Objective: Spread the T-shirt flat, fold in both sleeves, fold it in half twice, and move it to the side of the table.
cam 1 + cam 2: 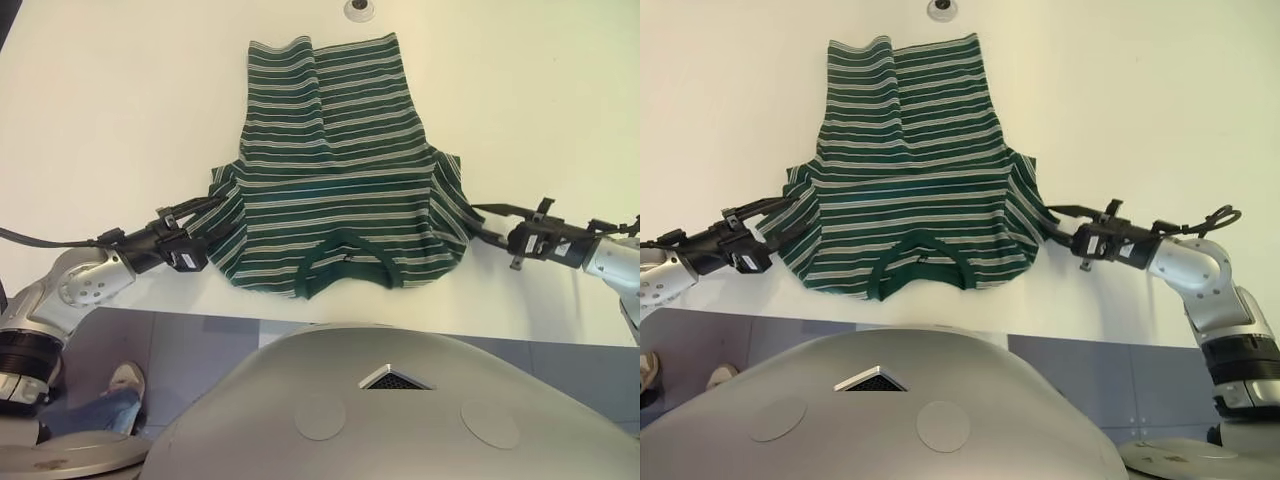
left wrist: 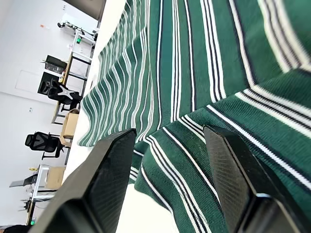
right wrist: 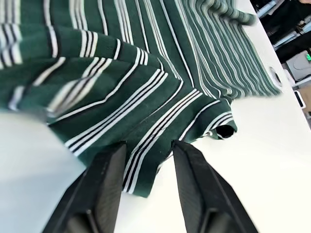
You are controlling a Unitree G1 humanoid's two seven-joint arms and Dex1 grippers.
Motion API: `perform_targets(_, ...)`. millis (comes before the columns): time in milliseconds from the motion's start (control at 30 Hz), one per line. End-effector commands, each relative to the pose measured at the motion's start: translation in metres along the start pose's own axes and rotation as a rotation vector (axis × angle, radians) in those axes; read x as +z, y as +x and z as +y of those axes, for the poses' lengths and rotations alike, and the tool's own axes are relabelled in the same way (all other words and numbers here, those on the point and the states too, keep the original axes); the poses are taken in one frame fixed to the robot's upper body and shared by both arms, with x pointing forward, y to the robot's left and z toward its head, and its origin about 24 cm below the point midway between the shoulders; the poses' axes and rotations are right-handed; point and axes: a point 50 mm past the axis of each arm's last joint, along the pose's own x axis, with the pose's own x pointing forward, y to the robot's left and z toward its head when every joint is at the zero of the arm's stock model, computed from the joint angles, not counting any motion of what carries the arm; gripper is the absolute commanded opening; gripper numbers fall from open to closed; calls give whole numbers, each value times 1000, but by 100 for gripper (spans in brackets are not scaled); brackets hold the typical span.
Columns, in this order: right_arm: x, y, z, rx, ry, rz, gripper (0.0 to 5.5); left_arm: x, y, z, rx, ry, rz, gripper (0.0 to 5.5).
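A dark green T-shirt (image 1: 335, 170) with white stripes lies on the white table (image 1: 100, 120), collar (image 1: 350, 262) toward me and hem at the far side. Both sleeves are bunched at its sides, and the body has a lengthwise ridge near the hem. My left gripper (image 1: 200, 212) is at the left sleeve (image 1: 225, 205); in the left wrist view it (image 2: 170, 133) is open with the sleeve's edge between the fingers. My right gripper (image 1: 478, 220) is at the right sleeve (image 1: 450, 200), also open (image 3: 149, 145), its fingers straddling the sleeve hem (image 3: 146, 160).
A round grey port (image 1: 359, 9) is set in the table just beyond the hem. The table's front edge (image 1: 300, 318) runs close below the collar. Bare tabletop stretches to both sides of the shirt.
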Motion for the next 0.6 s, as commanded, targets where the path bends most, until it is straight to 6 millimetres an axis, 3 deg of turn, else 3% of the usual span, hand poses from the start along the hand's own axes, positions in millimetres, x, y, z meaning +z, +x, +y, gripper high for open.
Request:
perform_targets(33, 9, -10, 9, 50, 27, -48, 174, -2, -8, 8, 8, 4, 15, 255)
perform_targets(200, 29, -29, -31, -140, 46, -226, 174, -6, -21, 29, 136, -34, -4, 255)
perform_targets(300, 27, -35, -51, -213, 73, -282, 174, 9, -22, 30, 166, -66, -126, 255)
perform_targets(400, 30, -21, -71, -302, 57, -331, 174, 23, -23, 44, 275, -125, -264, 255)
perform_targets(500, 36, -4, -87, -372, 53, -377, 174, 20, -17, 53, 358, -174, -293, 255)
perform_targets(600, 40, 18, -81, -320, 53, -386, 174, 14, -5, 57, 411, -222, -304, 255)
